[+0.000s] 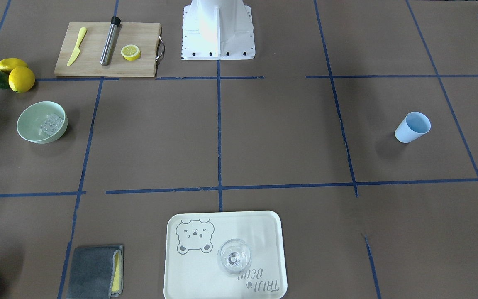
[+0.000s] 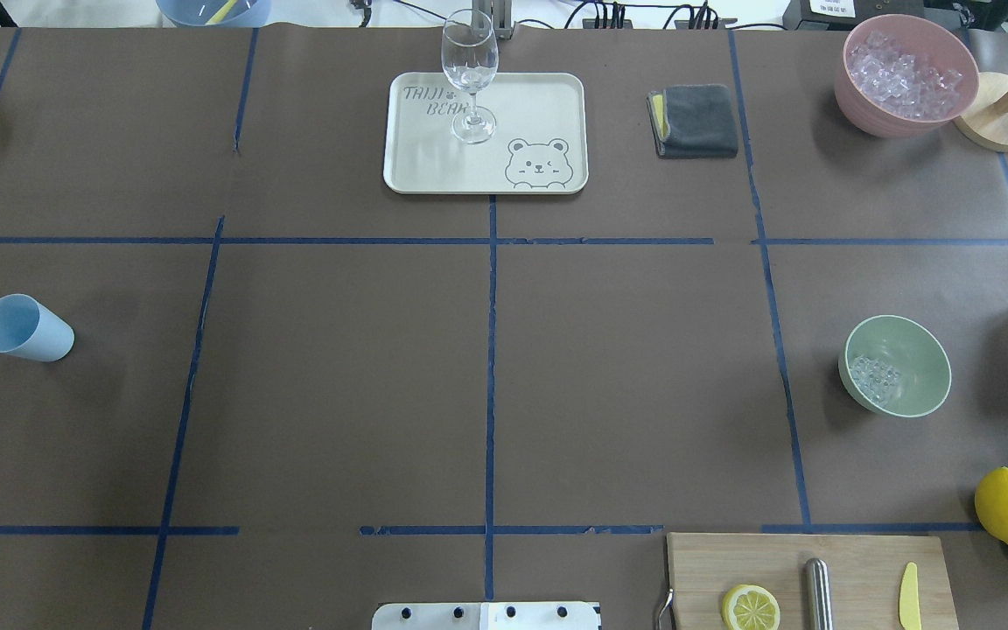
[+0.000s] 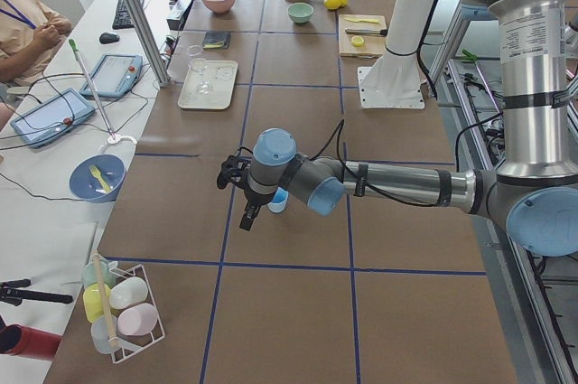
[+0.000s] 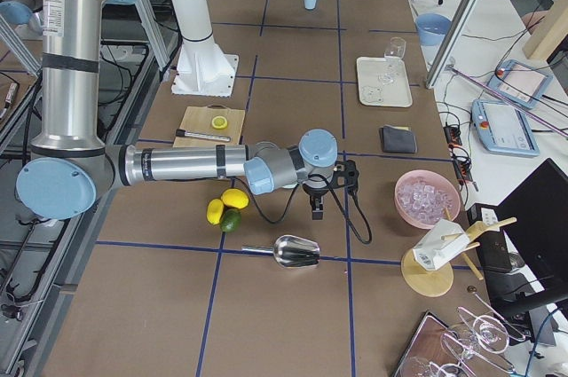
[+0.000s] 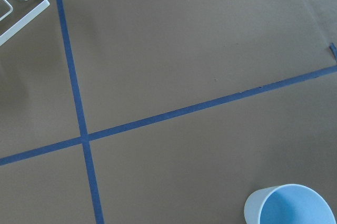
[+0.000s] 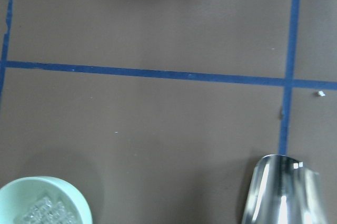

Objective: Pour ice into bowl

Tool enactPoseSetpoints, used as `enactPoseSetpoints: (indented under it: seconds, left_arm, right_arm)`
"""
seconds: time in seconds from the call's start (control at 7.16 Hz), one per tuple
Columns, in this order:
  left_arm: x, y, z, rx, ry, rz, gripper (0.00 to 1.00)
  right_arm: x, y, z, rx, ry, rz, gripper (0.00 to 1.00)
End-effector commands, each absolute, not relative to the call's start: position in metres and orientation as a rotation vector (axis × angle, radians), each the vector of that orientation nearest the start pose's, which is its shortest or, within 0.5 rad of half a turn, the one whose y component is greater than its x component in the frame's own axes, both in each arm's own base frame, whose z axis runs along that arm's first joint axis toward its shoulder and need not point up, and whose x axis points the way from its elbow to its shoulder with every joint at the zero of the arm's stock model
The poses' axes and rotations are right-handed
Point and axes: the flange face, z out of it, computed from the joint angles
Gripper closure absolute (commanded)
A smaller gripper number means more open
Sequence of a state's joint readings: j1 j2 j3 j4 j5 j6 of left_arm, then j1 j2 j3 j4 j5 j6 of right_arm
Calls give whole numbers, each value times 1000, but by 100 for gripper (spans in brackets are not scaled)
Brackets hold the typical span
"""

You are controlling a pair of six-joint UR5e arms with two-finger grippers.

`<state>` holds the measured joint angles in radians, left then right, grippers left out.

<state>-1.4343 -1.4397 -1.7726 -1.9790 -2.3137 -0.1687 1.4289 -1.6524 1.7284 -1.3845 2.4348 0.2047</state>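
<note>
Both tools' grips are open and empty. The left gripper [image 3: 242, 208] hangs fingers-down over the table just beside the blue cup [image 1: 412, 127], half hiding it in the left side view. The front-facing view catches only a dark sliver of that gripper at its edge. The right gripper [image 4: 316, 204] hangs fingers-down between the lemons [image 4: 229, 204] and the pink bowl [image 4: 428, 213], and the overhead view shows only a scrap of it at the frame edge. Both stand wide. The ice [image 2: 874, 378] lies as a small cluster of clear cubes inside the mint-green bowl [image 2: 915, 359], toward one side of its floor. That bowl stands upright on the robot's right, near the lemons and apart from the cutting board [image 1: 93, 62]. The right wrist camera cuts the mint-green bowl off at its lower corner and shows only the mouth of a steel scoop [image 4: 297, 251] lying on the table. The left wrist camera clips the blue cup at its bottom edge. The table [image 1: 264, 137] is covered in brown paper marked into squares with blue tape. A cream tray [image 2: 434, 166] printed with a bear carries an upright wine glass [image 2: 469, 70], and a folded grey cloth [image 2: 696, 118] lies near it. The pink bowl is heaped with more cubes. Along the operators' side runs a white desk with tablets, where a person's arm [image 3: 27, 27] shows.
</note>
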Motion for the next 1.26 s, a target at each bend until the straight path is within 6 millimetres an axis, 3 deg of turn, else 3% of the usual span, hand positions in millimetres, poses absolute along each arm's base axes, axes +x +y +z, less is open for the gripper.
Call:
enactPoseSetpoints:
  seconds: [0.0,0.28,0.56,0.84,1.12]
  left_arm:
    - [-70,-473,579,261,784,158,0]
    - [-99,-466,578,244,777,133,0]
    - [-93,-437,613,182,780,117,0]
    - [-93,-436,652,185,777,121,0]
    - [-93,-438,662,232,771,139,0]
  right_arm:
    - [34,-474,601,78,-839,-100,0]
    - [38,-479,600,87,-791,-85,0]
    - [31,-478,602,76,-802,-92,0]
    - [14,-479,604,59,-793,-126,0]
    - [9,-479,604,54,-796,-135,0]
